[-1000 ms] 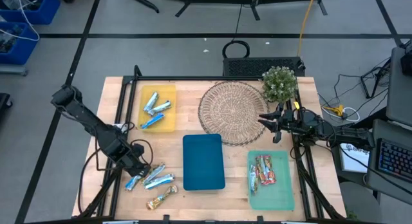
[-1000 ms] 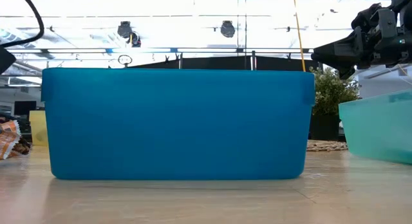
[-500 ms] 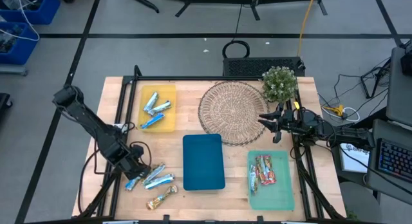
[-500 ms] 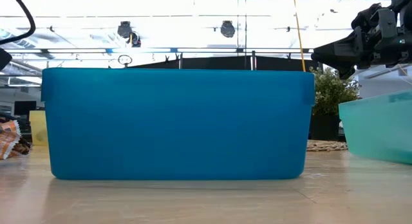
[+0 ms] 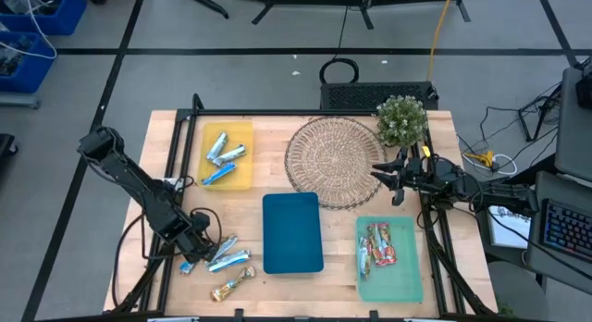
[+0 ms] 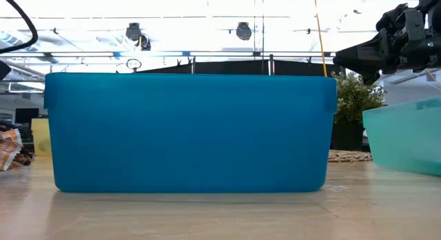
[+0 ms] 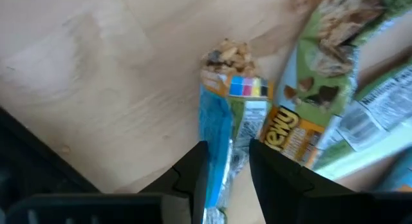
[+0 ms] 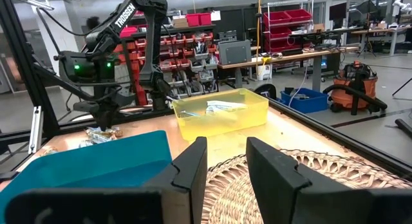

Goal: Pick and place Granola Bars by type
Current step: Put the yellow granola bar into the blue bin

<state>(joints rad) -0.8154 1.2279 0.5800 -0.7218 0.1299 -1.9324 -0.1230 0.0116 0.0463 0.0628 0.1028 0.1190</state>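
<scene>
Loose blue-and-silver granola bars [image 5: 222, 253] lie flat on the table near its left near corner, with a tan/gold bar [image 5: 231, 285] closer to the edge. My left gripper [image 5: 190, 255] is low over them, open. In its wrist view the fingers [image 7: 196, 179] stand on either side of one blue-and-silver bar's end [image 7: 222, 130]; a green-and-orange wrapper [image 7: 322, 89] lies beside it. More blue bars lie in the yellow tray [image 5: 227, 155], red/orange bars [image 5: 379, 243] in the pale green tray [image 5: 393, 280]. My right gripper [image 5: 384, 181] waits open above the wicker mat's edge.
A deep blue tray [image 5: 292, 232] stands mid-table between the loose bars and the green tray and fills the low view [image 6: 189, 130]. A round wicker mat [image 5: 333, 160] and a small potted plant [image 5: 402, 120] stand toward the far edge. Black frame rails run along both table sides.
My left gripper has moved toward the table's near edge and down onto the loose blue bars. The right arm and the bars in the trays have kept still.
</scene>
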